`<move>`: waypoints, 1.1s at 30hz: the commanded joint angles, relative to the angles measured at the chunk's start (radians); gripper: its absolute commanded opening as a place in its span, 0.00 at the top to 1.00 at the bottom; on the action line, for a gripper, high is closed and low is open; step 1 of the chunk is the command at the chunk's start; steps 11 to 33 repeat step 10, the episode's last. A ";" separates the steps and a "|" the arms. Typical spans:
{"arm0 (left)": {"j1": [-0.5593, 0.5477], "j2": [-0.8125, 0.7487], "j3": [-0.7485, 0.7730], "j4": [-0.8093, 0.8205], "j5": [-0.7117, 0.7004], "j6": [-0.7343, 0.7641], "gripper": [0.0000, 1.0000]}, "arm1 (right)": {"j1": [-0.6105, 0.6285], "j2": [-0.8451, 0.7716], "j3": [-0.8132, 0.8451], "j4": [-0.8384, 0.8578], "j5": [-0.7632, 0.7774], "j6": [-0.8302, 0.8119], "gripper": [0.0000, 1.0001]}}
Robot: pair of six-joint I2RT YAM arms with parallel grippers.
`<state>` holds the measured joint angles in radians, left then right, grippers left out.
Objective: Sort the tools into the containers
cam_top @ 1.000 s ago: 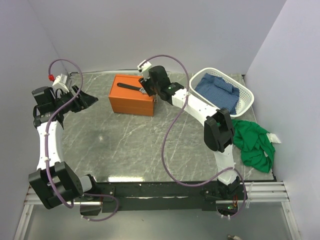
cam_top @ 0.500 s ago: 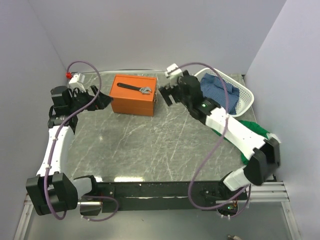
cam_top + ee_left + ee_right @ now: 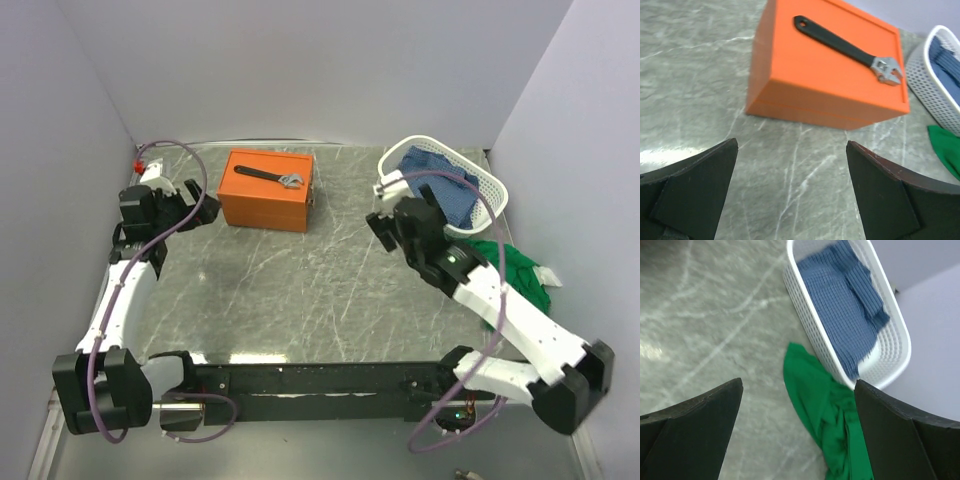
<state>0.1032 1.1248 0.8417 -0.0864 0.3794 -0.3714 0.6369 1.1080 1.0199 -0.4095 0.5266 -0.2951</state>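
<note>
One orange box (image 3: 805,70), one black wrench (image 3: 840,45) lying on top. Left hand (image 3: 791,150), right hand (image 3: 799,385): both spread, empty.

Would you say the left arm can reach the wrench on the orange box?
Probably yes: the left gripper is open and faces the wrench, which lies exposed on the box, with only table between.

Bright, even light falls from overhead. Pale glare patches sit on the surface (image 3: 300,285), and a faint, soft shadow edges the box (image 3: 266,190). The right wrist view is slightly blurred, softening the basket (image 3: 900,325).
</note>
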 commanded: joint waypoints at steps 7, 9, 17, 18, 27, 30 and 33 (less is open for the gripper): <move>-0.022 -0.152 -0.053 0.020 -0.132 0.037 0.04 | -0.066 -0.185 -0.132 -0.086 0.036 0.060 0.00; -0.020 -0.180 -0.064 0.010 -0.146 0.055 0.04 | -0.080 -0.185 -0.127 -0.089 0.013 0.074 0.00; -0.020 -0.190 -0.069 0.007 -0.152 0.058 0.03 | -0.083 -0.188 -0.112 -0.094 -0.002 0.086 0.00; -0.020 -0.190 -0.069 0.007 -0.152 0.058 0.03 | -0.083 -0.188 -0.112 -0.094 -0.002 0.086 0.00; -0.020 -0.190 -0.069 0.007 -0.152 0.058 0.03 | -0.083 -0.188 -0.112 -0.094 -0.002 0.086 0.00; -0.020 -0.190 -0.069 0.007 -0.152 0.058 0.03 | -0.083 -0.188 -0.112 -0.094 -0.002 0.086 0.00; -0.020 -0.190 -0.069 0.007 -0.152 0.058 0.03 | -0.083 -0.188 -0.112 -0.094 -0.002 0.086 0.00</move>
